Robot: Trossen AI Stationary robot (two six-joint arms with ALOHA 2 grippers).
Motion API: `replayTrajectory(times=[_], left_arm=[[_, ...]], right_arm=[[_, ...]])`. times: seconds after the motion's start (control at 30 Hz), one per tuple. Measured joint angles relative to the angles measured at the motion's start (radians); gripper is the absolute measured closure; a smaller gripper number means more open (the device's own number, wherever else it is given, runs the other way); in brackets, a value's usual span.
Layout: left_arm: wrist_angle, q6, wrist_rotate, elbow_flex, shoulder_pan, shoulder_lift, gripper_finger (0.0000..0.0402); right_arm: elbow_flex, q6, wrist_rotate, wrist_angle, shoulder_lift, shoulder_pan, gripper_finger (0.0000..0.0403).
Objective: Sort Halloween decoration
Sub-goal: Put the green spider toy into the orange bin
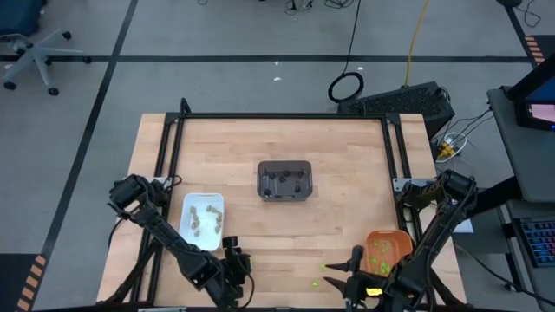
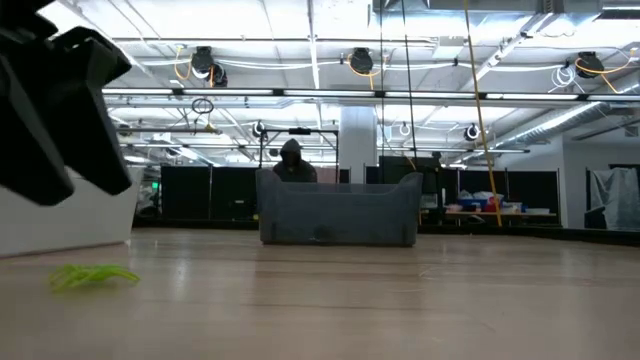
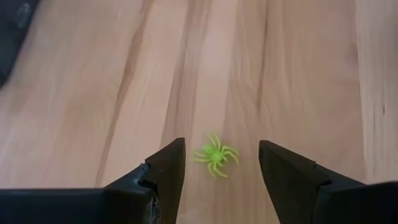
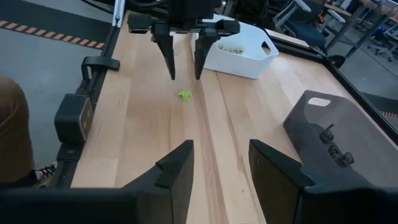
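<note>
A: Where is the left gripper point(image 3: 216, 168)?

B: Low at the tabletop's point(image 1: 347, 165) near edge, about 7 o'clock from the dark grey tray point(image 1: 284, 180). Its fingers stand wide apart with nothing between them but air; a lime-green spider trinket point(image 3: 215, 155) lies on the wood just beyond the gap, not touched.

A: And the right gripper point(image 4: 221, 163)?

B: Also at the near edge, about 5 o'clock from the grey tray, facing the left one. Its fingers are parted and empty.

A: The rest of the decorations?

B: Dark trinkets point(image 1: 286, 181) sit in the grey tray at the centre. Pale tan ones point(image 1: 199, 217) lie in the white tray point(image 1: 201, 220), at 8 o'clock. Green ones point(image 1: 380, 252) lie in the orange tray point(image 1: 388, 250) at 4 o'clock, with two more green specks point(image 1: 319, 275) on the wood between the grippers.
</note>
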Motion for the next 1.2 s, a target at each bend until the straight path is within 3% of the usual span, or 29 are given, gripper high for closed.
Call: replayTrajectory(times=[0.43, 0.83, 1.2], left_arm=[[0.028, 0.014, 0.133, -0.065, 0.05, 0.001, 0.0208], [0.033, 0.022, 0.24, -0.065, 0.082, 0.01, 0.0298], [0.083, 0.108, 0.225, -0.062, 0.082, 0.034, 0.0396]], right_arm=[[0.0, -0.008, -0.001, 0.0, 0.0, -0.009, 0.0264], [0.0, -0.018, -0.002, 0.001, 0.0, -0.008, 0.0264], [0.0, -0.027, -0.002, 0.001, 0.0, -0.008, 0.0264]])
